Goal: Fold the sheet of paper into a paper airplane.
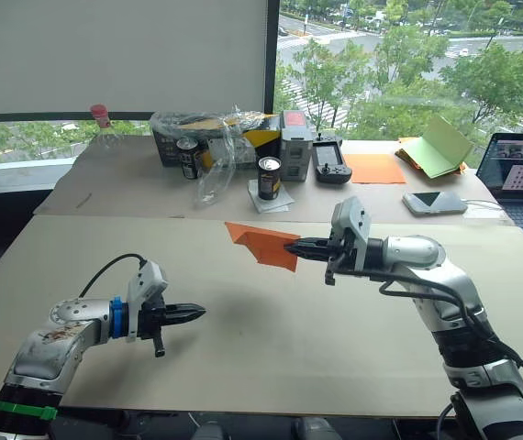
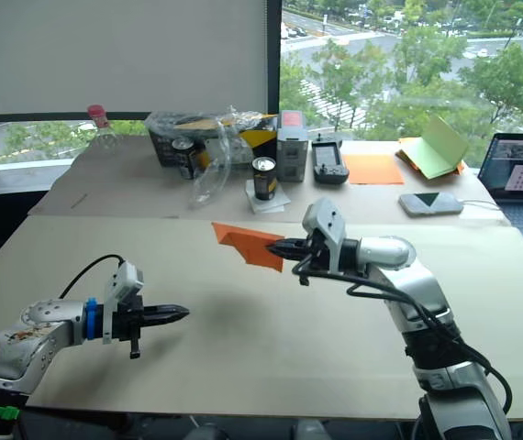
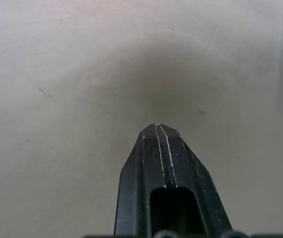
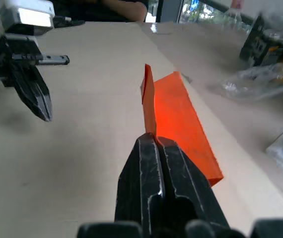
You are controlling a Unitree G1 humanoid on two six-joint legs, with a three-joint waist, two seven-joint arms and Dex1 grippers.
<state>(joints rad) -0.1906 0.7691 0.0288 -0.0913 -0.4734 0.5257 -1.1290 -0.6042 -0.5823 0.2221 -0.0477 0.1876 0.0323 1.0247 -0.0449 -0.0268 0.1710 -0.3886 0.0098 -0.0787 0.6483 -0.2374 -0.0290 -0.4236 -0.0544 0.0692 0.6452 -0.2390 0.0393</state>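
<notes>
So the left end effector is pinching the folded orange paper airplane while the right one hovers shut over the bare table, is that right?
Sides are swapped: the right end effector pinches the paper airplane, as the right wrist view shows, while the left end effector hovers shut over the bare table.

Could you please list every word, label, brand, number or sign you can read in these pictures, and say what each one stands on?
No text can be read.
Two dark drink cans: label print too small to read.
Black and yellow box under clear plastic wrap: markings blurred.
Laptop: a pattern on the screen, no legible characters.
Handheld controller and white phone: nothing legible.
Paper airplane, pinched by the right gripper: plain orange, unprinted.
</notes>
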